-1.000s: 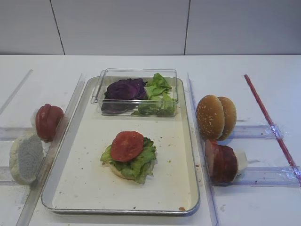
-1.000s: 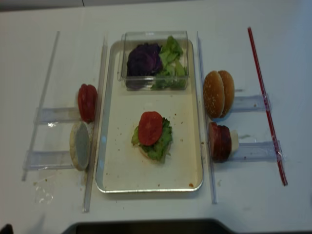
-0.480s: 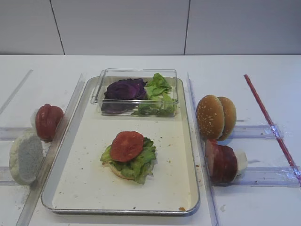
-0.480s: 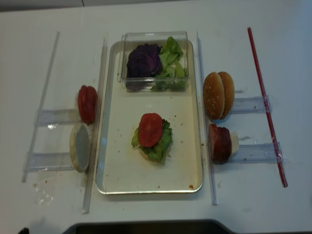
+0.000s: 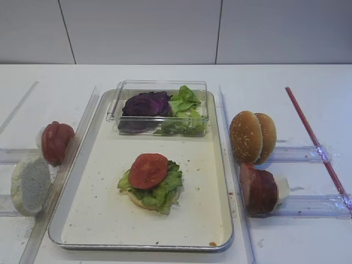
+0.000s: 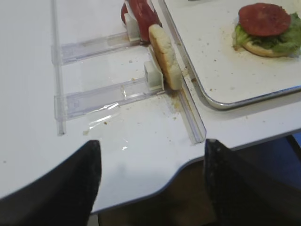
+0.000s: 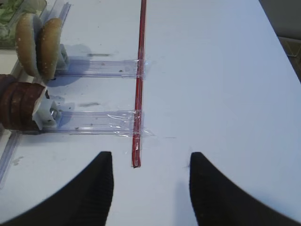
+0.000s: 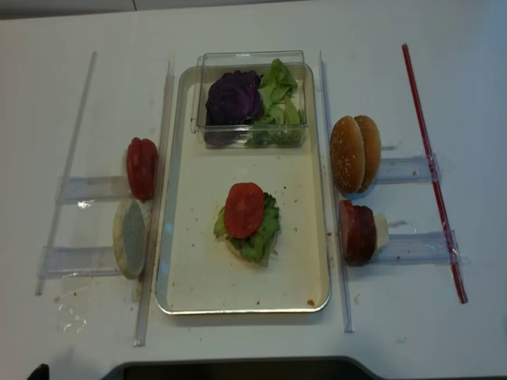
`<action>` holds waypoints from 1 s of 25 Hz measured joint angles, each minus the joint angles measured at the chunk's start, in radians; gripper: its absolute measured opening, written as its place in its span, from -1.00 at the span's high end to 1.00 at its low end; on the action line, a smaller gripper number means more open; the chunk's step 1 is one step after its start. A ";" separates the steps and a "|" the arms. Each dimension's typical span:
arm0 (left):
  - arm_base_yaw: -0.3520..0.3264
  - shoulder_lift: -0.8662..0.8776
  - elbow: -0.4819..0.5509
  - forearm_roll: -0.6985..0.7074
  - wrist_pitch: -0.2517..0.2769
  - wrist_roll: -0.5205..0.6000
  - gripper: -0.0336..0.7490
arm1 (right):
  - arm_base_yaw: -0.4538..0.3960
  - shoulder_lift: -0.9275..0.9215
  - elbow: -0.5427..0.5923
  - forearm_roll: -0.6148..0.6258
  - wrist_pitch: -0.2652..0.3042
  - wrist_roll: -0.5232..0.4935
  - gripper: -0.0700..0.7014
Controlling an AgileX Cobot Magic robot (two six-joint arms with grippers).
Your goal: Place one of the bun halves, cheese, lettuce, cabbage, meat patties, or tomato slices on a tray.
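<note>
1. Left gripper (image 6: 149, 181) hangs over the near table edge, jaws part open, nothing between them. Ahead of it and slightly right stands a pale bun half (image 6: 164, 56) on edge in a clear rack (image 6: 108, 94); beyond that, the tomato slices (image 6: 141, 12).
2. Risk — the upright bun half leans against the rack's stop close to the tray's rim (image 6: 207, 94). A pinch across its thin edge could tip it flat or shove it against the rim.
3. Risk — the stack (image 5: 149, 181) on the tray (image 5: 82, 209), ahead and to the right of the left gripper, carries one tomato slice (image 5: 148, 170) on lettuce (image 5: 168, 187) over a bun base. The slice sits off-centre, so a piece dropped from height could slide it off.
4. Right gripper (image 7: 150, 188) is also part open and empty, low over bare table. A red strip (image 7: 139, 70) ends just ahead, between its jaws; a forward reach could snag it or the taped rails.
5. Ahead and left of the right gripper: meat patties (image 7: 19, 108), then sesame bun halves (image 7: 40, 44) further on.
6. Counts, left to right: rack tomato slices (image 8: 142, 168) — two, possibly more, hard to tell; pale bun half (image 8: 131, 237) — one; clear box (image 8: 252, 99) — one, holding one clump of cabbage (image 8: 234, 96) and one bunch of lettuce (image 8: 279, 103); sesame bun halves (image 8: 355, 153) — two; patties (image 8: 358, 231) — about three.
</note>
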 joint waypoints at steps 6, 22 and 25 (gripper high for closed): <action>0.000 0.000 0.031 0.000 -0.055 0.000 -0.18 | 0.000 0.000 0.000 0.000 0.000 0.002 -0.20; 0.000 0.000 0.031 0.058 -0.063 -0.088 -0.30 | 0.000 0.000 0.000 0.000 0.000 0.002 -0.20; 0.000 0.000 0.031 0.064 -0.063 -0.100 -0.35 | 0.000 0.000 0.000 0.000 0.000 0.002 -0.20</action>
